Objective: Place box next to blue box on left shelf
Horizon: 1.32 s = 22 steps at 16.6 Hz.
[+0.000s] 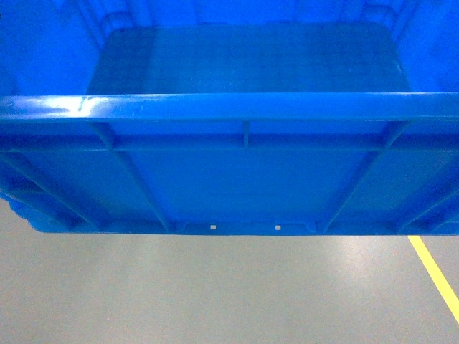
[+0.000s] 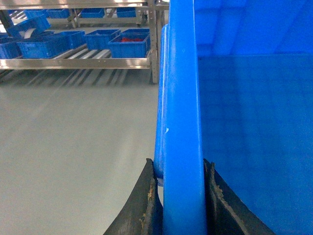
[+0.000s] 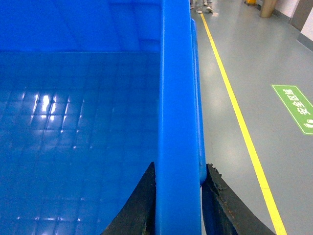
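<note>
The box (image 1: 237, 172), a big bright-blue open crate with ribbed walls, hangs above the grey floor and fills the top of the head view. It is empty inside. My left gripper (image 2: 181, 166) is shut on its left rim (image 2: 183, 98), one black finger (image 2: 145, 200) outside the wall and one inside. On the opposite rim (image 3: 176, 98) my right gripper (image 3: 180, 169) is shut the same way. Neither gripper shows in the head view. Far off in the left wrist view stands a metal shelf (image 2: 73, 62) holding several blue boxes (image 2: 128, 45); I cannot tell which one the task means.
A yellow floor line (image 1: 434, 276) runs along the right side, also visible as the yellow line (image 3: 239, 122) beside the crate. A green floor sign (image 3: 296, 107) lies beyond it. Someone's feet (image 3: 203, 6) stand far ahead. Grey floor (image 2: 73, 147) stretches between me and the shelf.
</note>
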### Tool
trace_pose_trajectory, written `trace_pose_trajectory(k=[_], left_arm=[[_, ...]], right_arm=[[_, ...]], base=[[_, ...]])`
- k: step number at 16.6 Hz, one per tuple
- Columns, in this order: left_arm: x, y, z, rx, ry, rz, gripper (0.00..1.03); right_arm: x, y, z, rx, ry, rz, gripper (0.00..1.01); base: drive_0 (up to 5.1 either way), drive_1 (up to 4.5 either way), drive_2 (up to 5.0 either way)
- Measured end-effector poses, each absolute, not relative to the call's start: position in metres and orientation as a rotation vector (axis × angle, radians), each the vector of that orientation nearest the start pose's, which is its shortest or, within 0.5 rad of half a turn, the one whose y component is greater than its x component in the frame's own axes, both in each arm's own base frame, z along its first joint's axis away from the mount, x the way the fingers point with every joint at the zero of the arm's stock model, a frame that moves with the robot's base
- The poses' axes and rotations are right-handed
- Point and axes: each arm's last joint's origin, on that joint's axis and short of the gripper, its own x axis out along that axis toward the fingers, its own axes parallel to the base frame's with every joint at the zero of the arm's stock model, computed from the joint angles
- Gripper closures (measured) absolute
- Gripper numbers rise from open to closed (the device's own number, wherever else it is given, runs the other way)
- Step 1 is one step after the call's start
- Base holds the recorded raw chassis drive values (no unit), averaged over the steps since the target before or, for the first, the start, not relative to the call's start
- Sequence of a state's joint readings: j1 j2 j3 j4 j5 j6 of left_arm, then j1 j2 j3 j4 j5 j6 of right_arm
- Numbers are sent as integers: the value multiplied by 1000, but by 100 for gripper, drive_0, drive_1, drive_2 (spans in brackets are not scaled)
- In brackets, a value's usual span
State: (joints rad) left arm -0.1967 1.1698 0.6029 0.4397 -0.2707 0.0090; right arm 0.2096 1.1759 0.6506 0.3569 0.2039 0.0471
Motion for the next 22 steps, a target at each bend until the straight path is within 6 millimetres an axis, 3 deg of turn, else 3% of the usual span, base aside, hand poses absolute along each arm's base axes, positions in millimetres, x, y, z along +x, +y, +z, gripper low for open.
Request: trace_pose_trajectory(k=[22], left_arm=[[247, -41, 254, 37, 122, 73, 87]], right_arm=[[251, 47, 260, 12, 165, 1, 81]], base=[[1, 422, -420]])
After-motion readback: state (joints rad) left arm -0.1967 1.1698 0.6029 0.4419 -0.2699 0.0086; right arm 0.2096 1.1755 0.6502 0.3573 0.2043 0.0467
